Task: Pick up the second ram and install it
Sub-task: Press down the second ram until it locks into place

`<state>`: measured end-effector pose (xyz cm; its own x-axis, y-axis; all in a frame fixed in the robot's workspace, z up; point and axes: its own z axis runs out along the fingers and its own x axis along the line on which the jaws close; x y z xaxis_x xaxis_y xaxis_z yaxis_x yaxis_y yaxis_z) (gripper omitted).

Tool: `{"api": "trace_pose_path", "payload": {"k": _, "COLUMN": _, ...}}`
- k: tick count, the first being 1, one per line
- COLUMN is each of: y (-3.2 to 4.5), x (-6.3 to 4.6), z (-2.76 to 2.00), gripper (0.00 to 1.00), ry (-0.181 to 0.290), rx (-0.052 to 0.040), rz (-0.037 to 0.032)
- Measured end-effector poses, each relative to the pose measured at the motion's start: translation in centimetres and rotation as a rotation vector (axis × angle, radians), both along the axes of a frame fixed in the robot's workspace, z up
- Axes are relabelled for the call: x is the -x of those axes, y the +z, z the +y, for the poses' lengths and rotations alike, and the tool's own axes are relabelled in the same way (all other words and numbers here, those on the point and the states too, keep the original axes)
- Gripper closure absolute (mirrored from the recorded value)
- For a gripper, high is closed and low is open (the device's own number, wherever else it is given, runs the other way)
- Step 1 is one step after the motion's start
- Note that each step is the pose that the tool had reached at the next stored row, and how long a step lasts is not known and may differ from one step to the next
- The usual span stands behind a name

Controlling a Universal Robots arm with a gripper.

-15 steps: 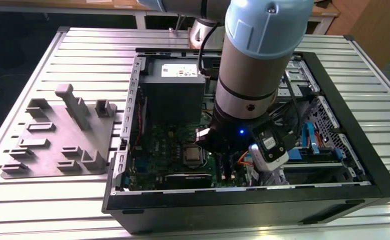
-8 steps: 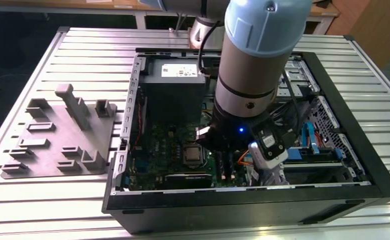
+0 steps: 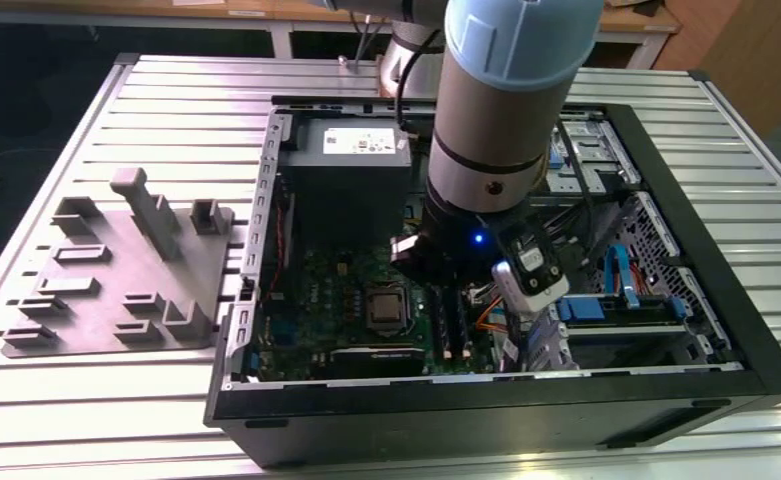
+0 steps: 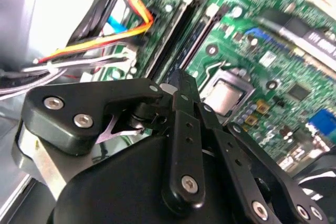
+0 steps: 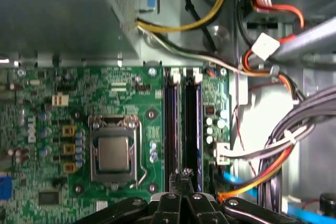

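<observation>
Second ram [image 5: 192, 129], a thin dark stick, sits slotted beyond the clenched, empty tool [image 5: 181, 178].

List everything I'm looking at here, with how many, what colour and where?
Computer case: one, black, open, on the table.
Table: one, silver, slatted.
Motherboard: one, green, on the case floor.
Processor: one, silver square, on the motherboard.
RAM slots: two, black, beside the processor; dark sticks appear seated in both.
Cables: several, orange, yellow, red, grey, along the case side.
Fixture plate: one, grey, at the exterior view's left.
Robot arm: one, light blue and silver, over the case.
Gripper: one, black, above the slots' end.
</observation>
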<state>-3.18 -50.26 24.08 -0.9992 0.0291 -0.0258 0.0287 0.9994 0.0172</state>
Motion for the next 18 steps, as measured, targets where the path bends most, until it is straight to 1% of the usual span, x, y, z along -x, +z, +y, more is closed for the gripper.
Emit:
{"api": "trace_pose_path", "payload": {"k": 4, "y": -0.01, "x": 0.0, "z": 0.85, "gripper": 0.9, "ry": 0.0, "rx": 0.0, "rz": 0.0}}
{"api": "trace_pose_path", "payload": {"k": 6, "y": -0.02, "x": 0.0, "z": 1.15, "gripper": 0.9, "ry": 0.0, "rx": 0.0, "rz": 0.0}}
{"api": "trace_pose_path", "payload": {"k": 8, "y": -0.02, "x": 0.0, "z": 1.34, "gripper": 0.9, "ry": 0.0, "rx": 0.0, "rz": 0.0}}
{"api": "trace_pose_path", "payload": {"k": 10, "y": -0.02, "x": 0.0, "z": 1.48, "gripper": 0.9, "ry": 0.0, "rx": -0.0003, "rz": 0.0}}
{"api": "trace_pose_path", "payload": {"k": 13, "y": 0.08, "x": 0.0, "z": 1.5, "gripper": 0.9, "ry": 0.0, "rx": -0.0004, "rz": 0.0001}}
{"api": "trace_pose_path", "payload": {"k": 17, "y": 0.62, "x": 0.0, "z": 1.5, "gripper": 0.9, "ry": 0.0, "rx": -0.0005, "rz": 0.0}}
{"api": "trace_pose_path", "payload": {"k": 18, "y": 0.66, "x": 0.0, "z": 1.5, "gripper": 0.9, "ry": 0.0, "rx": -0.0006, "rz": 0.0}}
